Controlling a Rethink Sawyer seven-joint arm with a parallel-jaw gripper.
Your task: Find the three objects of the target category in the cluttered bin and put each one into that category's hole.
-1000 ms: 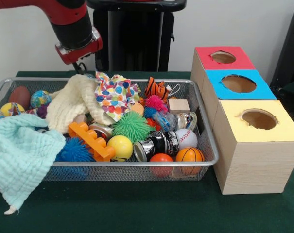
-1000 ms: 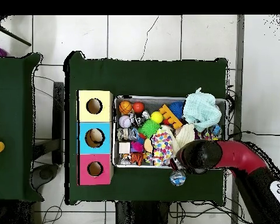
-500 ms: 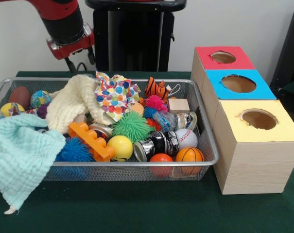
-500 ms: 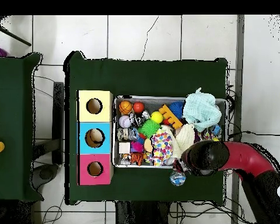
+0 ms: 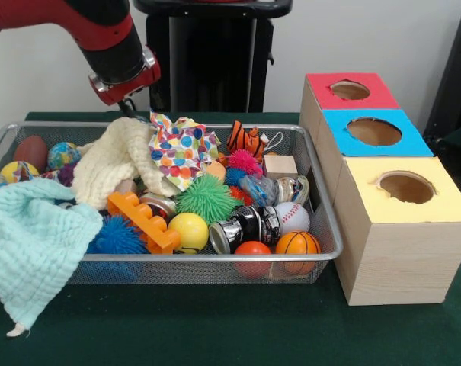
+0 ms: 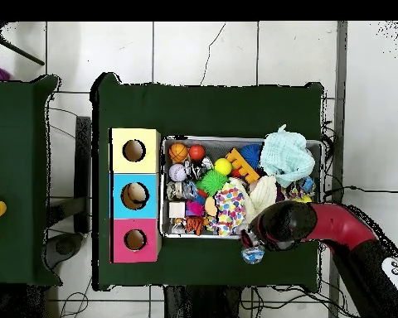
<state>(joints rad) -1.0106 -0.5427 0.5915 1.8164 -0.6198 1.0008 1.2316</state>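
A wire mesh bin [image 5: 321, 200] holds a jumble of toys: a baseball [image 5: 292, 216], a small basketball [image 5: 297, 244], an orange ball [image 5: 252, 249], a yellow ball [image 5: 188, 230], a green spiky ball [image 5: 206, 197], shiny cans [image 5: 246, 226], an orange block [image 5: 142, 220] and a tiger toy [image 5: 245, 139]. A cream cloth [image 5: 116, 158], a spotted cloth [image 5: 180, 149] and a mint cloth [image 5: 32, 244] cover part of the pile. My gripper [image 5: 127, 105] hangs over the bin's far rim, just above the cream cloth. Its tip is mostly hidden, as it is under the arm [image 6: 279, 224] in the overhead view.
Beside the bin stand three wooden boxes with round holes: red [image 5: 350, 90], blue [image 5: 375, 131] and yellow [image 5: 407, 187]. A small round object [image 6: 252, 253] lies on the green table outside the bin, near the arm. The mint cloth droops over the bin's front left corner.
The arm rose and swung left half a second ago, then came back down and right to the bin's far rim. The bin's contents have not moved.
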